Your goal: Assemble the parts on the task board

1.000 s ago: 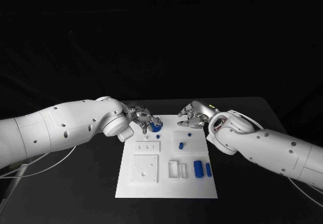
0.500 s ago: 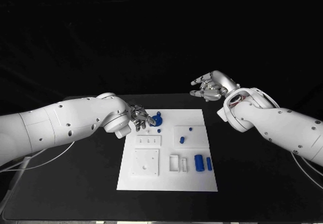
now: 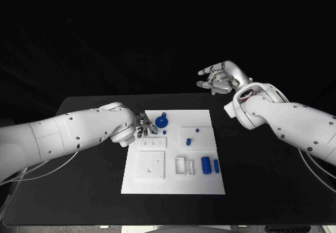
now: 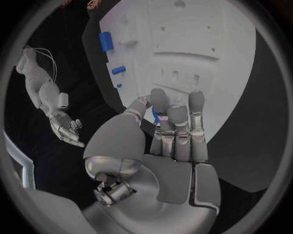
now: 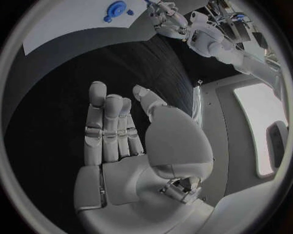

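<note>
The white task board lies mid-table. A round blue part with a short stem rests at the board's far left corner; the right wrist view shows it lying on the board. My left hand sits just left of that part, fingers closed on a small blue piece; past its fingers a sliver of blue peeks out. My right hand hangs high beyond the table's far edge, fingers apart and empty.
More blue parts lie on the board: a small peg, a short pin, a thick cylinder and a thin bar. White raised blocks stand on its left half. Black table surrounds it.
My right hand rose from the board's far edge to well above the table. My left hand stayed closed and moved a little lower.
</note>
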Robot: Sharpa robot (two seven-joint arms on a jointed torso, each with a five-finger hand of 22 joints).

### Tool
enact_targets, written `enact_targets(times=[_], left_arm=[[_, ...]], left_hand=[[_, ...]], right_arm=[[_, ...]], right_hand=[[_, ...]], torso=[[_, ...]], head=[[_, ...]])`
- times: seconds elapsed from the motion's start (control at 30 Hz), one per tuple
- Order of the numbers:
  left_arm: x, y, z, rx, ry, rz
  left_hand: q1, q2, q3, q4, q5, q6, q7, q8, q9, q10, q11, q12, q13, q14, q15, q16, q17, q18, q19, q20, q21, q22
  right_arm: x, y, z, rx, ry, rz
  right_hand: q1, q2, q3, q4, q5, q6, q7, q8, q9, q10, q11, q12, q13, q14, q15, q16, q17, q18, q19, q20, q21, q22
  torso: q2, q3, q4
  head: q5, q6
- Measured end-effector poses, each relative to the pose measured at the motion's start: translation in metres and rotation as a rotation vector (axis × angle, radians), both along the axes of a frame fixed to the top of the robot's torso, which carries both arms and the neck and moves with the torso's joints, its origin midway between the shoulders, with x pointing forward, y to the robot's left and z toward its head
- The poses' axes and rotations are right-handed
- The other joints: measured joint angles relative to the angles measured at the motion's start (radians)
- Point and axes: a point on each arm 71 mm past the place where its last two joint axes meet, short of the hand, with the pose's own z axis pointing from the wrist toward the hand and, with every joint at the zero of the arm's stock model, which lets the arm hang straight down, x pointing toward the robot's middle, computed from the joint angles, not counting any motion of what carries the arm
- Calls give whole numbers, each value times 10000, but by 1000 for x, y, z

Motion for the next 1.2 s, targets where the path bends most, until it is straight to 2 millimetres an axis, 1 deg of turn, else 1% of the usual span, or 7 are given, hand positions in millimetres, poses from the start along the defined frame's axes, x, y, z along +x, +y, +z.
enact_targets(times=[0.1, 0.13, 0.3, 0.5, 0.83, 0.9, 1.2], left_arm=[[0, -1, -4, 112, -55, 0], [0, -2, -5, 147, -63, 0], [0, -2, -12, 321, -24, 35], [-2, 0, -19, 441, 52, 68], [-4, -1, -22, 498, 159, -53], [-4, -1, -22, 518, 200, -68], [-8, -1, -24, 553, 404, -255]], left_hand=[[-57, 7, 14, -15, 35, 2, -2, 37, 4, 0, 0, 25, -26, 0, 0, 25, -18, 0, 0, 0, 0, 15], [-77, 3, 47, -47, 35, 2, -2, 37, 134, 0, 0, 25, -55, 1, 0, 25, -31, 1, 0, 0, 0, 17], [-139, 10, 42, -105, 36, 8, -8, 37, 138, 0, 0, 25, -127, 18, -14, 25, -48, 0, 0, 0, 0, 17], [-213, -19, 116, -255, 35, 21, -21, 37, 144, 6, 6, 196, -178, 35, -2, 115, 180, 1, 38, 38, 39, 54], [-335, 75, 126, -348, 130, 31, -29, 89, 199, 7, 6, 336, -276, 66, -30, 226, 350, 2, 0, 76, 79, 131], [-340, 81, 136, -357, 130, 31, -30, 89, 199, 7, 6, 336, -289, 67, -30, 225, 350, 2, 0, 76, 79, 131], [-338, 83, 136, -359, 129, 33, -31, 82, 200, 7, 6, 375, -301, 103, 1, 225, 376, 2, 0, 76, 79, 138]], right_arm=[[-1, 2, 1, 92, -7, 49], [-1, 2, 1, 118, -8, 64], [-4, 7, 3, 240, -5, 188], [-5, 9, 4, 315, 11, 254], [-5, 8, 4, 346, 45, 232], [-5, 8, 4, 347, 54, 221], [-4, 7, 3, 346, 94, 164]], right_hand=[[-17, 6, 0, 0, 76, 0, -1, 0, 0, 0, 0, 0, -21, 0, 0, 0, -17, -1, 4, 4, -9, 18], [-69, 14, 0, 0, 76, 0, 0, 0, 0, 0, 0, 0, -24, 0, 0, 0, -21, -1, 4, 4, -39, 22], [-106, -3, 117, -29, 155, -17, -15, 0, 1, -37, -37, 31, -78, -34, -35, 48, -81, -3, 4, 4, -117, 79], [-117, -14, 128, -39, 244, -19, -15, -1, 1, -73, 0, 47, -107, -34, -35, 49, -100, -5, 40, -31, -143, 122], [-116, -15, 127, -40, 309, -19, -15, -1, 1, -72, 0, 47, -121, -34, -35, 49, -117, -7, 40, -32, -196, 161], [-138, 7, 127, -40, 309, -19, -16, -1, 1, -72, 0, 47, -130, -34, -35, 90, -117, -8, 76, 5, -196, 169], [-158, 27, 127, -40, 309, -19, -16, -1, 1, -71, 1, 79, -138, -58, -10, 95, -129, -10, 75, 4, -237, 186]], torso=[[2, -2, 0], [3, -2, 2], [6, 2, 0], [12, -5, 0], [7, -11, 5], [1, -11, 8], [-2, -12, 12]], head=[[0, -16], [0, -23], [14, -55], [-57, -95], [-53, -185], [-51, -205], [-48, -223]])
